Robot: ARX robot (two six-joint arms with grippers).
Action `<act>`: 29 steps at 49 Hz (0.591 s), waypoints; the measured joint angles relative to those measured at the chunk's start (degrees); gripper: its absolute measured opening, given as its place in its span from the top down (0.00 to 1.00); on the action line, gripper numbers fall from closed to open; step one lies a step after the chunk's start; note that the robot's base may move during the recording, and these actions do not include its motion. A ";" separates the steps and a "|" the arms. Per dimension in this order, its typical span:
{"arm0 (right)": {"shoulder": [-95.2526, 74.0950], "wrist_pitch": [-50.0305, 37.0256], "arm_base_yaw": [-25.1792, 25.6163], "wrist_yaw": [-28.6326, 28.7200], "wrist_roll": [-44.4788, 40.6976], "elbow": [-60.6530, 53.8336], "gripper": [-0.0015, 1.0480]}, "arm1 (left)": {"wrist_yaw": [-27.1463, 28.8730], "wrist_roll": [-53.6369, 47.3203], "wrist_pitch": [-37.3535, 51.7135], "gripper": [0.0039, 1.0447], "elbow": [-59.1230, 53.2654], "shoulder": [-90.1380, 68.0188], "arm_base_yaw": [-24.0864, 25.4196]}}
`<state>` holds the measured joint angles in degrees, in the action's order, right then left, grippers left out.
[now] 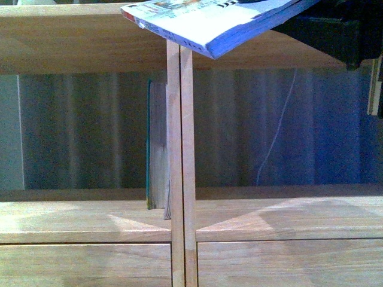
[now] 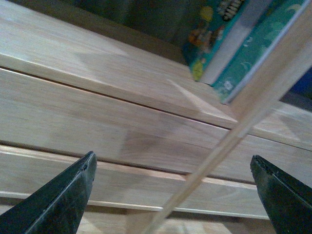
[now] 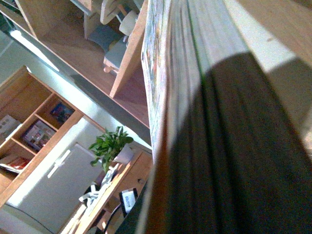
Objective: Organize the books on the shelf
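Our left gripper (image 2: 171, 157) gapes empty; our right gripper (image 1: 299, 24), cropped at one o'clock, clamps the white paperback (image 1: 209, 21).

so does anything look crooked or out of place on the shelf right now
The white paperback hangs tilted in front of the shelf, up high, gripped by the right gripper, not shelved. The teal book stands upright against the centre divider and looks fine.

We see the bookcase (image 1: 84, 36) in pale, light-grained wood. The paperback (image 1: 215, 21) is white, with a colourful cover picture, black strokes and red flecks along its spine. The standing book (image 1: 157, 143) has a teal cover with yellow and orange cartoon figures, and yellowed pages. The left gripper (image 2: 173, 163) is black.
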<state>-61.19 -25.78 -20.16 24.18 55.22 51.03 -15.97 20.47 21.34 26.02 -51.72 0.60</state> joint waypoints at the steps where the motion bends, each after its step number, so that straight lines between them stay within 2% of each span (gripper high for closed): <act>1: -0.33 -0.04 -0.39 -0.26 -0.11 0.24 0.93 | -0.13 1.18 0.02 0.07 0.96 -0.77 -1.79; 16: -5.55 -0.85 -0.02 -0.85 -1.03 3.19 0.93 | -3.67 17.97 3.04 0.07 9.25 -3.65 -18.38; 22: -7.06 -0.85 0.94 -0.81 -1.33 4.13 0.93 | -4.46 20.20 3.08 0.07 11.32 -3.65 -21.20; 29: -7.54 -0.94 1.07 -0.72 -1.57 4.13 0.93 | -5.33 20.98 3.52 0.07 13.03 -3.85 -21.79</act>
<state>-68.73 -26.72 -19.09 23.46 53.65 55.16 -21.30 41.45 24.86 39.05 -55.57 -21.19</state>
